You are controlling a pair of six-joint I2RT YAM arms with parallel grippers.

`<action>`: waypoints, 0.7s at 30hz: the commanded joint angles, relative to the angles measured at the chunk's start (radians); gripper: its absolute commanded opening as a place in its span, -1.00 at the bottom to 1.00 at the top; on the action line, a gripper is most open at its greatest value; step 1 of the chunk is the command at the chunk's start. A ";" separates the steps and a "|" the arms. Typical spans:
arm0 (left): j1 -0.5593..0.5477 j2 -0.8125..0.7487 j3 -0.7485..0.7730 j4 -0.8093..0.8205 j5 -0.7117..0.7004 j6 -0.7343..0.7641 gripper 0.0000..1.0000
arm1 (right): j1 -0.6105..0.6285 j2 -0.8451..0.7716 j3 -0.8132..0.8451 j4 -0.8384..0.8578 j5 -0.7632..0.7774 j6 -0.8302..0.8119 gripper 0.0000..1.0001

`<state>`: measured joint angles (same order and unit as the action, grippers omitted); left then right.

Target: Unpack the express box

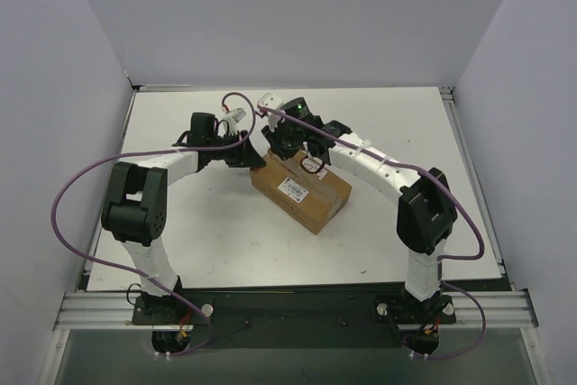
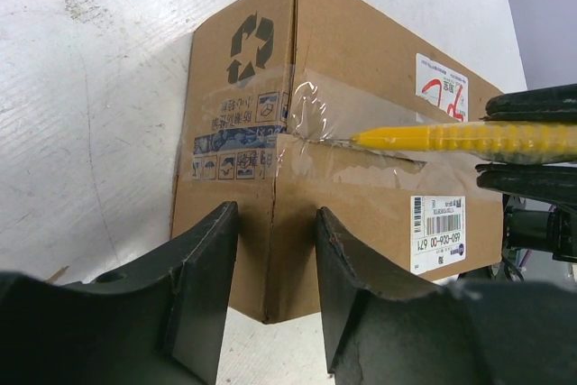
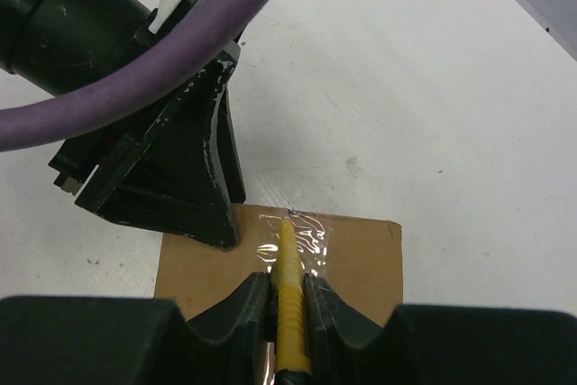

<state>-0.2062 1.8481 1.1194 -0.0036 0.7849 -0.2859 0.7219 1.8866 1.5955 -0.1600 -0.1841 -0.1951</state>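
The express box, a brown carton with a white label and clear tape, lies mid-table. My right gripper is shut on a yellow utility knife. The knife tip rests on the taped seam at the box's end edge, and the tape behind it looks slit. My left gripper stands open at that same end. The box's top edge at that end shows in the gap between its fingers. In the right wrist view one left finger sits at the box's top edge, beside the knife tip.
The white table is enclosed by pale walls at the back and both sides. A purple cable loops over the left wrist close to the right gripper. Both arms crowd together over the box's far-left end.
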 commanded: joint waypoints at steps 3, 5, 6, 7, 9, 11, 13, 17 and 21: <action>-0.005 0.037 0.014 -0.035 -0.101 0.028 -0.17 | 0.010 -0.075 -0.045 -0.108 0.026 -0.018 -1.00; -0.012 0.036 0.014 -0.035 -0.104 0.021 -0.22 | 0.013 -0.081 -0.048 -0.116 0.040 -0.017 -1.00; -0.015 0.037 0.014 -0.036 -0.105 0.019 -0.29 | 0.011 -0.087 -0.049 -0.119 0.044 -0.014 -1.00; -0.018 0.039 0.014 -0.035 -0.107 0.013 -0.33 | 0.013 -0.087 -0.048 -0.125 0.052 -0.009 -1.00; -0.025 0.039 0.011 -0.035 -0.105 0.005 -0.49 | 0.019 -0.093 -0.051 -0.136 0.069 -0.007 -1.00; -0.033 0.040 0.010 -0.032 -0.104 -0.001 -0.63 | 0.020 -0.099 -0.054 -0.139 0.080 -0.001 -1.00; -0.038 0.037 0.008 -0.029 -0.096 -0.010 -0.84 | 0.022 -0.104 -0.063 -0.138 0.084 0.003 -1.00; -0.038 0.013 0.014 -0.027 -0.085 -0.035 -1.00 | 0.019 -0.107 -0.063 -0.130 0.101 0.000 -1.00; 0.025 -0.114 -0.022 0.031 -0.072 -0.079 -0.84 | 0.008 -0.130 -0.049 -0.130 0.109 0.000 -1.00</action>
<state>-0.2382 1.8366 1.1370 0.0227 0.7673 -0.3412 0.7349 1.8267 1.5475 -0.2043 -0.1143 -0.2050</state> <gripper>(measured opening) 0.045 0.192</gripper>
